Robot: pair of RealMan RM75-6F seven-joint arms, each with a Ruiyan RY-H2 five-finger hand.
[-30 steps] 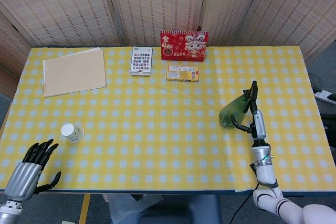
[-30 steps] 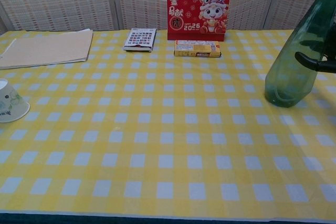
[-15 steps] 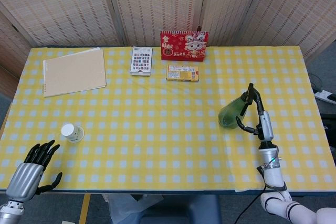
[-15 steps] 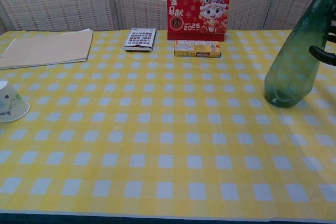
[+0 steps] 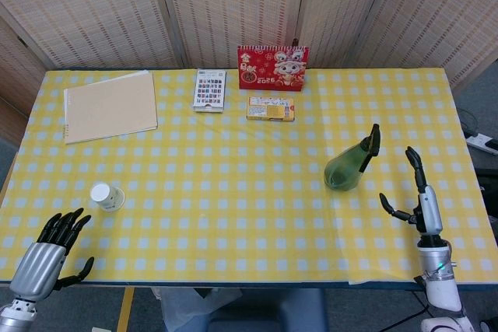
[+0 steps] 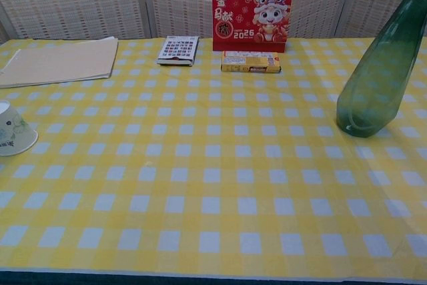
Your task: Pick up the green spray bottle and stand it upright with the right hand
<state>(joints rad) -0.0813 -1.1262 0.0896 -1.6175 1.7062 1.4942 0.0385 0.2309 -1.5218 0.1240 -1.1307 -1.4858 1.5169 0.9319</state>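
The green spray bottle stands upright on the yellow checked table, right of centre, its dark nozzle on top. In the chest view the green spray bottle rises at the right edge with no hand near it. My right hand is open, fingers spread, a short way to the right of the bottle and apart from it. At the table's near-left corner my left hand hangs open and holds nothing.
A paper cup stands upside down near the left front. A tan notebook lies at the back left. A small card box, a yellow box and a red calendar line the back centre.
My right hand let go of the bottle and drew back to the right and toward the table's near edge. The bottle stays standing. The left hand has barely moved.
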